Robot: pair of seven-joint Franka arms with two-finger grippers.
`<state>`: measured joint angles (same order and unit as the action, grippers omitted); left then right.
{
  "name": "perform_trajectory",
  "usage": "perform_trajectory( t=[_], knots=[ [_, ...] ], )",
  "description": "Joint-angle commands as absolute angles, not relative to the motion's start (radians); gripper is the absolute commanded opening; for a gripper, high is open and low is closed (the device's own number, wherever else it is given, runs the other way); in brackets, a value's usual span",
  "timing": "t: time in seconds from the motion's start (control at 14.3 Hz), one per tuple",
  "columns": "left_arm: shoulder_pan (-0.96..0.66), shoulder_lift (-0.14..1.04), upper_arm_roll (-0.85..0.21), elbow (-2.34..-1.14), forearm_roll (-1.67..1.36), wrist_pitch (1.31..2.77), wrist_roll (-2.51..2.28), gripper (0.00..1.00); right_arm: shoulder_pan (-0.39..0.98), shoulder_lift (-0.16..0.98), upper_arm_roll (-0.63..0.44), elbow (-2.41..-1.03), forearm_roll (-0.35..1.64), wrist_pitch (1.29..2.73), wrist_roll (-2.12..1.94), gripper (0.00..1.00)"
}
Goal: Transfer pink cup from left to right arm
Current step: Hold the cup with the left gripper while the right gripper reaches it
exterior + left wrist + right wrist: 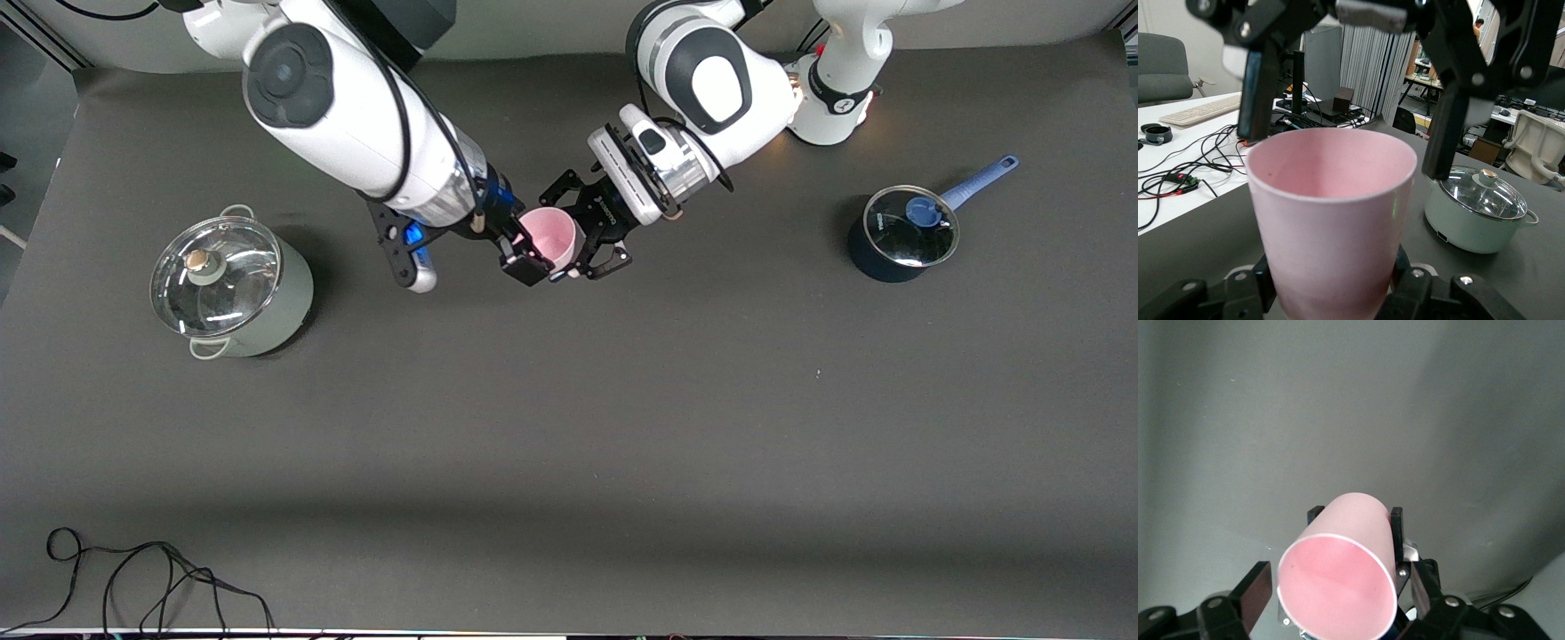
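Observation:
The pink cup (549,235) hangs upright above the table's middle, between the two pots. My left gripper (576,233) is shut on the cup's base, its fingers (1426,293) pressed against both sides. My right gripper (521,245) is open at the cup's mouth. Its fingers (1260,87) flank the rim, and a gap shows beside at least one of them. In the right wrist view the cup (1345,570) points its pink inside at the camera, with the right gripper (1338,587) straddling it and the left gripper's fingers (1397,520) at its base.
A pale green pot (231,289) with a glass lid stands toward the right arm's end of the table. A dark blue lidded saucepan (902,233) stands toward the left arm's end. A black cable (133,578) lies at the table's edge nearest the front camera.

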<state>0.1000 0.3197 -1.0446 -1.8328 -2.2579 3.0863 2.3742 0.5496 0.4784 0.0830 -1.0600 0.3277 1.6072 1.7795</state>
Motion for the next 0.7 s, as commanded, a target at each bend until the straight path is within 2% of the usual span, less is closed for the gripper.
perform_trajectory(
  t=[0.0, 0.14, 0.21, 0.28, 0.35, 0.42, 0.49, 0.63],
  knots=[
    [0.084, 0.327, -1.037, -1.815, -2.275, 3.108, 2.376, 0.53, 0.551, 0.499, 0.086, -1.032, 0.347, 1.595, 1.763, 0.81],
    [0.086, 0.327, -1.037, -1.815, -2.275, 3.108, 2.376, 0.53, 0.551, 0.497, 0.092, -1.035, 0.345, 1.594, 1.738, 0.52],
    [0.086, 0.327, -1.037, -1.815, -2.275, 3.108, 2.376, 0.53, 0.551, 0.499, 0.092, -1.037, 0.344, 1.594, 1.738, 0.47],
    [0.086, 0.327, -1.037, -1.815, -2.273, 3.108, 2.376, 0.53, 0.551, 0.497, 0.092, -1.037, 0.342, 1.594, 1.738, 0.47],
    [0.086, 0.327, -1.037, -1.815, -2.275, 3.108, 2.373, 0.53, 0.551, 0.494, 0.092, -1.037, 0.339, 1.594, 1.738, 0.55],
    [0.086, 0.327, -1.035, -1.815, -2.275, 3.108, 2.373, 0.53, 0.551, 0.488, 0.092, -1.035, 0.337, 1.594, 1.727, 0.72],
    [0.086, 0.327, -1.035, -1.815, -2.275, 3.108, 2.373, 0.53, 0.549, 0.483, 0.092, -1.035, 0.334, 1.594, 1.701, 1.00],
    [0.086, 0.327, -1.034, -1.815, -2.275, 3.108, 2.373, 0.53, 0.546, 0.479, 0.091, -1.034, 0.334, 1.591, 1.681, 1.00]
  ],
)
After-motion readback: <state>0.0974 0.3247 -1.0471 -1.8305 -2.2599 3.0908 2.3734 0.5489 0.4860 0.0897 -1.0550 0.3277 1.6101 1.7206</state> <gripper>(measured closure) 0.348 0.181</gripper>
